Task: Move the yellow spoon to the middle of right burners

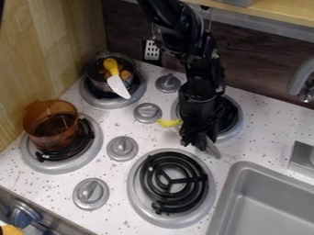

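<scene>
Yellow spoon (169,123), and here's the scene: nearest is the front right burner (148,176), the sink (222,202) beside it. Over to the front left burner (61,168), topped by an amber pot (52,137)! Between the right burners hangs the gripper (199,141), the spoon's yellow end poking out left of it; whether it's gripping, I can't tell. Behind, there's the back right burner (228,114), and across from it a yellow-handled knife (118,86) rests in a small pot (92,75).

Sink (244,168) seen as smooth, matt metal; counter (264,133) around sink, smooth, speckled. Well left of sink, cup (50,120) noted as glossy, translucent, plastic-looking. Wall (260,59) behind sink seen as wood-grained.
</scene>
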Controlling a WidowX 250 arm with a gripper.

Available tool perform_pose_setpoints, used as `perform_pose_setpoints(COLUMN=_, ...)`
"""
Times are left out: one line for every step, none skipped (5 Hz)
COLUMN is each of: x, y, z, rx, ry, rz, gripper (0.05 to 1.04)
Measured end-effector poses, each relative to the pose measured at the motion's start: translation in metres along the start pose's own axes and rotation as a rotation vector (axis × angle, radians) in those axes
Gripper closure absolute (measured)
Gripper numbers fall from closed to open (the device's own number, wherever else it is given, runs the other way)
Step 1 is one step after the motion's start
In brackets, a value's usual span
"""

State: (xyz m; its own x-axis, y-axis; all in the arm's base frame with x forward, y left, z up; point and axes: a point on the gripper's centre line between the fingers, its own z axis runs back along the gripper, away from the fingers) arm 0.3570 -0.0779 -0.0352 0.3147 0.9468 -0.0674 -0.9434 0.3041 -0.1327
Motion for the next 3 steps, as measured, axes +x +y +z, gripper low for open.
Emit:
perform_pose_setpoints(x=0.0001, y=0.005, z=0.0006, rx=0.032, ry=-0.001, rz=-0.005, gripper=0.4)
perform_pose_setpoints(x=0.0021, y=0.0065, z=0.0024, rx=0.051, ry=0.004, rz=-0.012, gripper=0.133)
perform_pose_setpoints(x=0.005, y=0.0084, z=0.0026, rx=0.061, ry=-0.001, rz=-0.009, gripper=0.086)
